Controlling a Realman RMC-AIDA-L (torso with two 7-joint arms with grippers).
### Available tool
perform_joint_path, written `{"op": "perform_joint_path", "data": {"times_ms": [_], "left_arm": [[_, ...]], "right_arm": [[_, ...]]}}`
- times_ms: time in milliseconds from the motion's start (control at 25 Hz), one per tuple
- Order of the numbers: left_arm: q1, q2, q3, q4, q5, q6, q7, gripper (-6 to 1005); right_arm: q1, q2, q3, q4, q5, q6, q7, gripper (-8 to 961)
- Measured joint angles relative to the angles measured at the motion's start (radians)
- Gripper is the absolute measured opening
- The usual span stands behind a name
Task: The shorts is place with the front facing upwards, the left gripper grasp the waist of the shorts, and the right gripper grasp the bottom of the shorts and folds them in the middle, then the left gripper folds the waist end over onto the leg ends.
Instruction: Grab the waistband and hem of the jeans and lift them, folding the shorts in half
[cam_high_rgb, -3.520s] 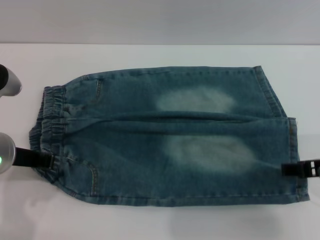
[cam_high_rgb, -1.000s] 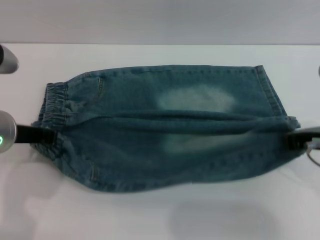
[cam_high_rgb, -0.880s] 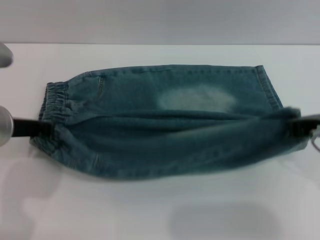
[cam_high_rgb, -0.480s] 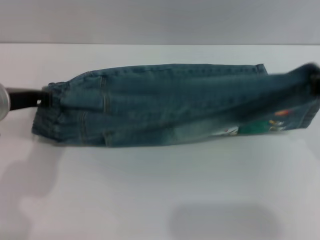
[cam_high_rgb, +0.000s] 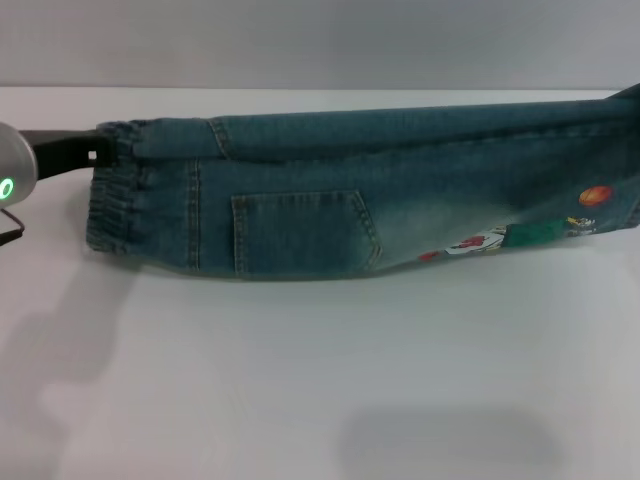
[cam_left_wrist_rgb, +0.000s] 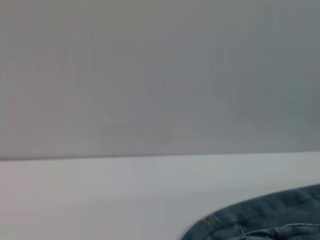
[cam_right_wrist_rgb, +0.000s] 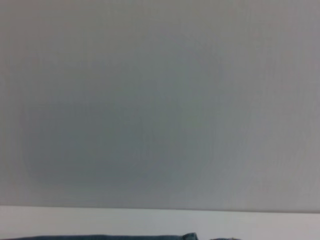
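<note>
Across the white tabletop (cam_high_rgb: 300, 380) the denim shorts (cam_high_rgb: 330, 190) hang stretched in a long band, folded lengthwise, back side showing with a patch pocket (cam_high_rgb: 300, 232) and colourful prints (cam_high_rgb: 520, 235) toward the leg end. At the shorts' waist end, the left claw (cam_high_rgb: 100, 148) is closed on the elastic waistband (cam_high_rgb: 112, 205), holding its upper edge. Past the leg end the right claw lies outside the head view, so whether it grips cannot be told. Both wrist views catch only an edge of denim (cam_left_wrist_rgb: 260, 220) above the tabletop.
</note>
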Motion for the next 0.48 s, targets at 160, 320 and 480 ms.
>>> {"op": "perform_joint_path", "data": {"times_ms": [160, 320, 480], "left_arm": [[-0.027, -0.001, 0.004, 0.036, -0.002, 0.031, 0.0, 70], [-0.053, -0.002, 0.011, 0.063, -0.004, 0.047, 0.0, 70], [-0.066, -0.003, 0.014, 0.097, -0.005, 0.094, 0.0, 69]], "right_arm": [[0.012, -0.001, 0.004, -0.068, 0.0, -0.085, -0.009, 26], [0.015, 0.001, 0.005, -0.117, 0.0, -0.182, -0.024, 45], [0.023, 0.002, 0.018, -0.185, 0.001, -0.28, -0.025, 63]]}}
